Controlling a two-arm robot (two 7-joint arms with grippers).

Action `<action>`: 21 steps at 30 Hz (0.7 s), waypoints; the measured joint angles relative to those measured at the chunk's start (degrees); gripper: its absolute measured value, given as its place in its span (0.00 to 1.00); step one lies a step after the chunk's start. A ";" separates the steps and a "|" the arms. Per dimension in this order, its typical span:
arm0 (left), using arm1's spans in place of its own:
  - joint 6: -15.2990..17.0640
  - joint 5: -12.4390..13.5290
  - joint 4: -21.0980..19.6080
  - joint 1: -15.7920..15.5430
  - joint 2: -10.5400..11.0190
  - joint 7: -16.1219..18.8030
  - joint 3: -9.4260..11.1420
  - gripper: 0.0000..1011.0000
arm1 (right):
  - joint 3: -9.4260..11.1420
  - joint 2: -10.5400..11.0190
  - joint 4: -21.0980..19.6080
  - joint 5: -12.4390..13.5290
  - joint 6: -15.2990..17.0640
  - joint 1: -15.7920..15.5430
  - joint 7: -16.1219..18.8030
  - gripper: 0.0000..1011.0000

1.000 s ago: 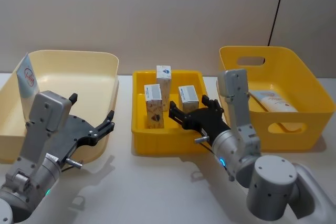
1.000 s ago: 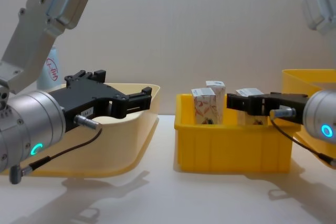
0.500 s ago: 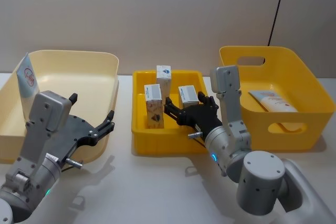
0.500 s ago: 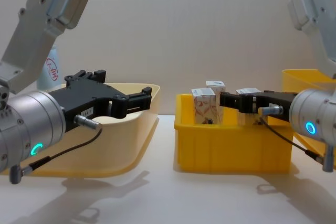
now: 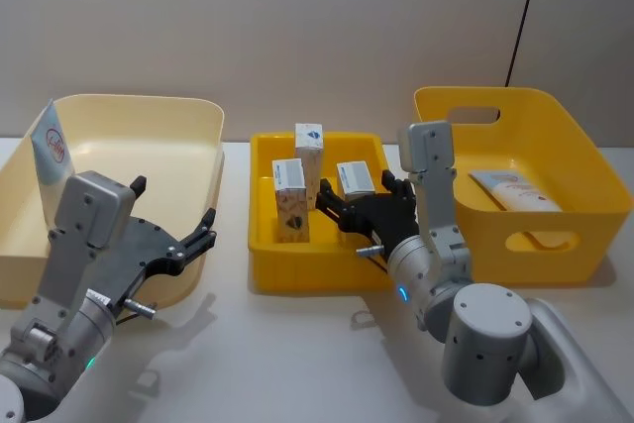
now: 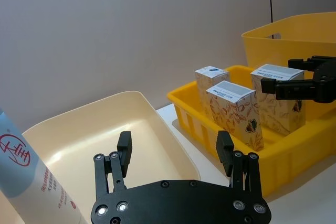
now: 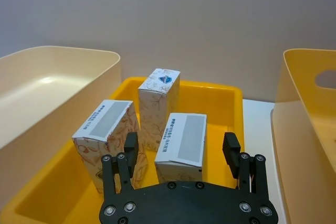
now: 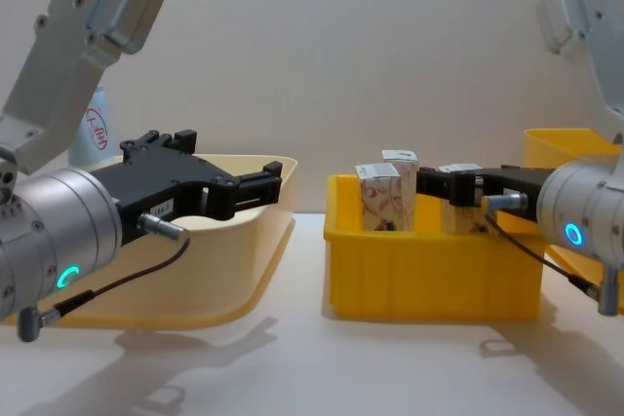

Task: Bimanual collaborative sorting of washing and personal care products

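My right claw (image 7: 181,144) is open at the short carton (image 5: 355,177) in the middle tray (image 5: 307,279). If I close off-centre, one finger may tip the neighbouring carton (image 5: 289,200). My left claw (image 6: 174,145) hangs open beside the cream bin (image 5: 149,106).

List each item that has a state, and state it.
Short carton: ungripped, in the yellow tray.
Right gripper: open, fingers flanking that carton.
Left gripper: open, by the cream bin.
Back carton: upright.
Front carton: upright.
Left tube: standing against the bin wall.
Right tube: lying flat in the yellow basket.
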 joint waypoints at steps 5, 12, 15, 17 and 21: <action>0.00 0.00 0.00 0.00 0.00 0.00 0.00 0.99 | 0.34 -0.35 0.00 -0.33 0.48 -0.01 -0.43 0.99; 0.00 0.00 0.00 0.00 0.00 0.00 0.00 0.99 | 0.63 -0.78 0.71 -0.50 1.06 0.36 -0.47 0.99; 0.00 0.00 0.00 0.00 0.00 0.00 0.00 0.99 | 0.68 -0.92 1.03 -0.59 1.26 0.56 -0.45 0.99; 0.00 0.00 0.00 0.00 0.00 0.00 0.00 0.99 | 0.74 -1.06 1.34 -0.67 1.44 0.78 -0.39 0.99; 0.00 0.00 0.00 0.00 0.00 0.00 0.00 0.99 | 0.79 -1.20 1.68 -0.77 1.68 0.99 -0.25 0.99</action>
